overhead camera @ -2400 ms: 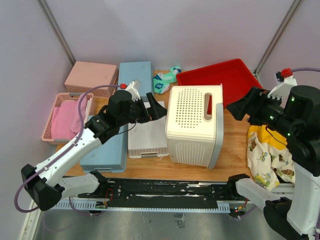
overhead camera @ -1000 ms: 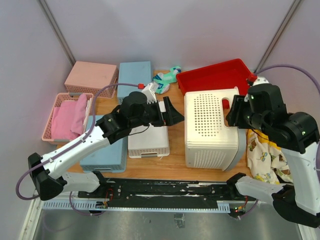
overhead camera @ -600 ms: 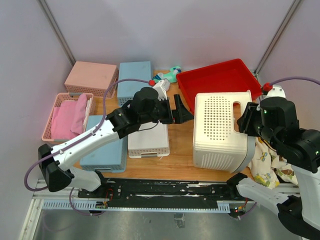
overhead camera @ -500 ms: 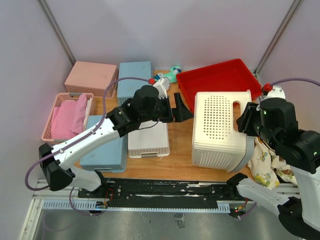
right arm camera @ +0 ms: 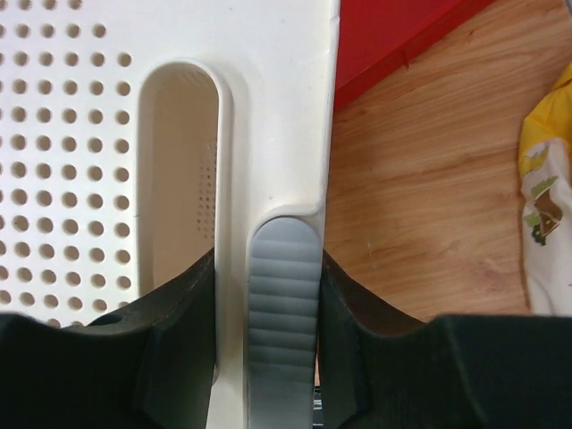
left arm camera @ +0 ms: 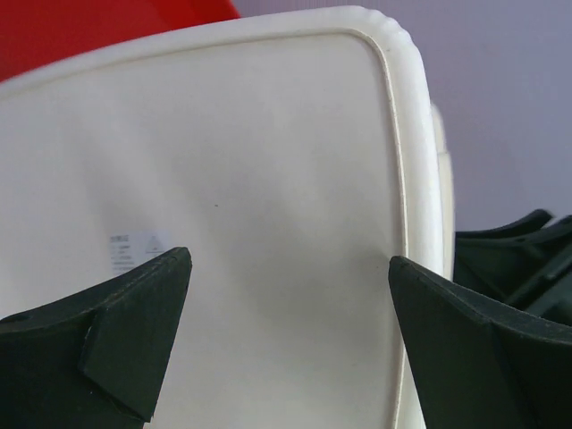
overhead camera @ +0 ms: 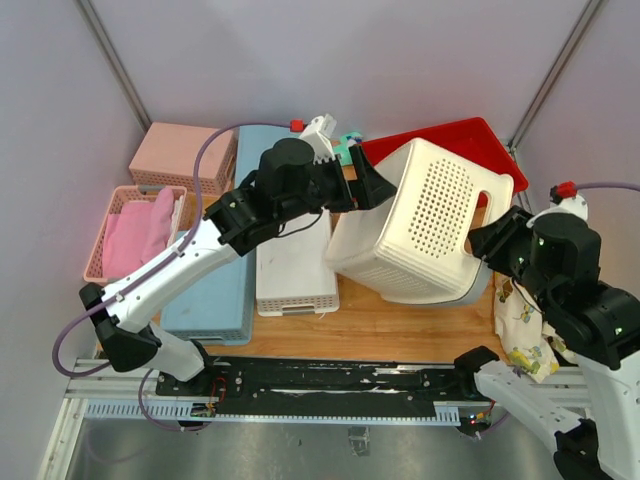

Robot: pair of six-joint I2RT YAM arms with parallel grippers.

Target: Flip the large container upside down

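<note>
**A:** Where's the large container (overhead camera: 425,225)?

**B:** Right of centre on the table (overhead camera: 400,318), just near of the red tray (overhead camera: 478,138). It's tilted, with the smooth base facing far-left and the open mouth facing near-right and down. A perforated side with a handle cut-out (overhead camera: 487,215) faces up.

**A:** Is it on the wood?

**B:** The left end is clearly raised. I can't tell whether the near-right rim touches.

**A:** Right gripper (overhead camera: 487,243)?

**B:** It's clamped on the container's right side, on the strip between the cut-out and the rim. In the wrist view the black fingers (right arm camera: 174,349) sit either side of the white wall, with a grey ribbed piece (right arm camera: 284,304) between them.

**A:** Left gripper (overhead camera: 362,190)?

**B:** The fingers (left arm camera: 107,331) are wide apart at the far-left edge of the base. In the wrist view the base fills the gap, with a small sticker (left arm camera: 134,252) just above the left finger. I can't tell if it's touching.

**A:** Neighbours?

**B:** A small white basket (overhead camera: 293,265) sits just left of the container. A patterned cloth (overhead camera: 520,320) lies on the near right, below the right arm.
</note>
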